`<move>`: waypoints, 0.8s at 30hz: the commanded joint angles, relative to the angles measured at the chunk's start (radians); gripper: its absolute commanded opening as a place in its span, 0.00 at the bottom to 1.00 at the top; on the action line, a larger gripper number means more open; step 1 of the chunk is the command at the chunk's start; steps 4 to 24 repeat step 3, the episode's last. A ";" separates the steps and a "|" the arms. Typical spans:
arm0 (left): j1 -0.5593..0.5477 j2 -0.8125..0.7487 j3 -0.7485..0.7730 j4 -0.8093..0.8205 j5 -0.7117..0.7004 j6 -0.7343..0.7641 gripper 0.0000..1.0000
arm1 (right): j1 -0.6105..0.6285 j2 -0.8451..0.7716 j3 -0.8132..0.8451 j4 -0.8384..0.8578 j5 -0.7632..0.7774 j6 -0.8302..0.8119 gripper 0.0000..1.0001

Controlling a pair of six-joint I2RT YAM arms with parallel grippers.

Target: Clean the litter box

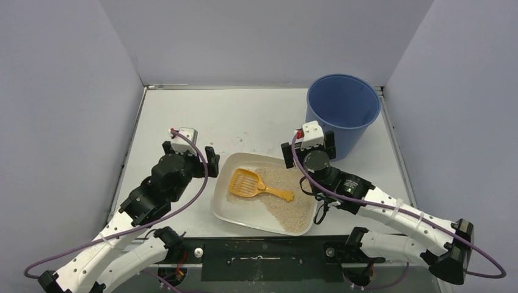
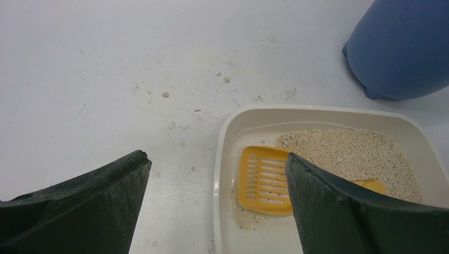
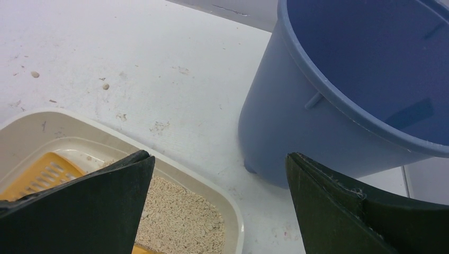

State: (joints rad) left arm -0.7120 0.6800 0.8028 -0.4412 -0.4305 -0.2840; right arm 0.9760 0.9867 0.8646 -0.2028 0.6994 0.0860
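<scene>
Litter box (image 1: pixel 225 206) lay near-centre on the table (image 1: pixel 256 116), its right rim hidden under the right arm, orange scoop (image 1: pixel 246 182) inside. Left claw (image 1: pixel 189 155) beside its left edge and right claw (image 1: pixel 308 148) over its far-right corner stood spread, empty.

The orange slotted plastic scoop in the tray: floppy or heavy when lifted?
Probably stiff and light: the orange slotted plastic scoop looks thin and moulded. Its smooth narrow handle may slip, resting on loose beige litter that could shift.

White perforated arms (image 1: pixel 391 206) with black joints (image 1: pixel 173 172), purple cables (image 1: pixel 202 181) and black tapered claw fingers (image 2: pixel 90 211).
</scene>
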 commanded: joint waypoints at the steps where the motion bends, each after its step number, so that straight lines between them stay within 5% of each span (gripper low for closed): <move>1: -0.003 -0.027 0.018 0.021 0.008 -0.003 0.97 | 0.005 -0.021 0.009 0.022 -0.010 -0.011 1.00; 24: -0.001 -0.032 0.016 0.023 0.009 -0.003 0.97 | 0.013 -0.013 0.013 0.022 0.026 0.002 1.00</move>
